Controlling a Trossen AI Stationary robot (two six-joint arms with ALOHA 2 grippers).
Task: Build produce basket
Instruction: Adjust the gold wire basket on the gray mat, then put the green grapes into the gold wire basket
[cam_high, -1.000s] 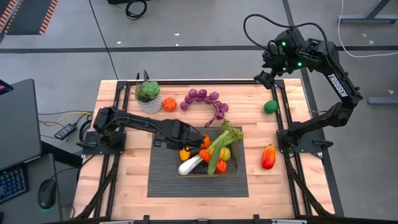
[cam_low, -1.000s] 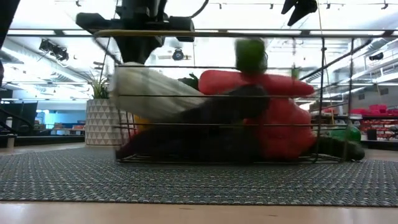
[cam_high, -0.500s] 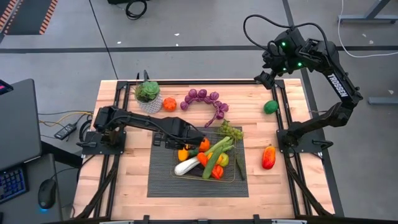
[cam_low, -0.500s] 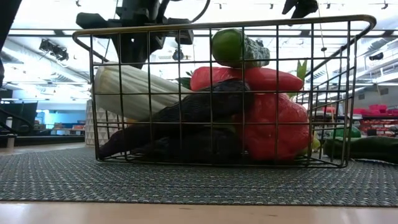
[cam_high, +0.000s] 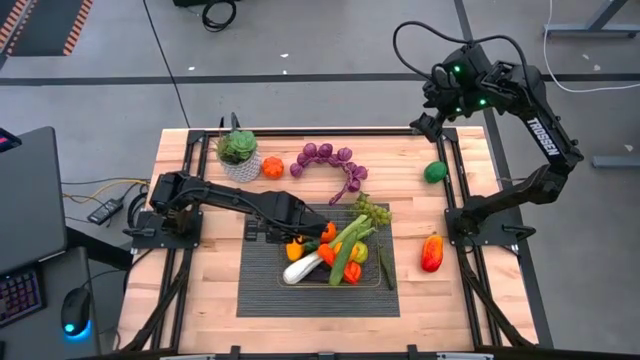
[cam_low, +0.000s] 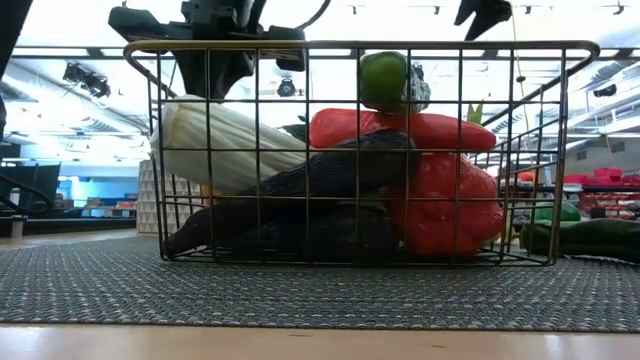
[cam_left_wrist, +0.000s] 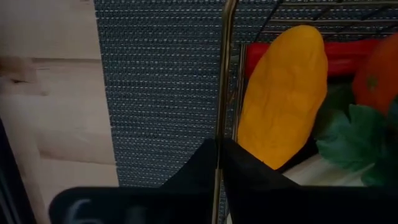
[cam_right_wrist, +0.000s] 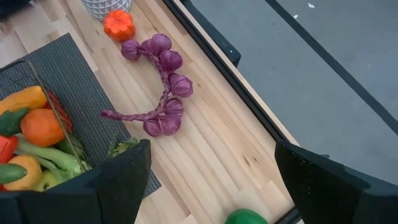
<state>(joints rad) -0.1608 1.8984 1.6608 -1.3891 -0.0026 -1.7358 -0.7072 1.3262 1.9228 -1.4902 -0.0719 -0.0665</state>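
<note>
Mat (cam_high: 262, 292) under basket (cam_low: 150, 48); left gripper (cam_left_wrist: 219, 163) pinching rim, visible only wrist view; right gripper (cam_right_wrist: 208, 171) spread.

The basket (cam_high: 335, 252), gripped at its rim wire by the left gripper (cam_left_wrist: 219, 163), is settling flat on the mat (cam_high: 262, 286) after being tilted and blurred with motion a second ago; in the low view its frame (cam_low: 350, 46) is now standing level and sharp; the leek (cam_low: 225, 145) and red pepper (cam_low: 440, 205) inside are shifting slightly with it.
</note>
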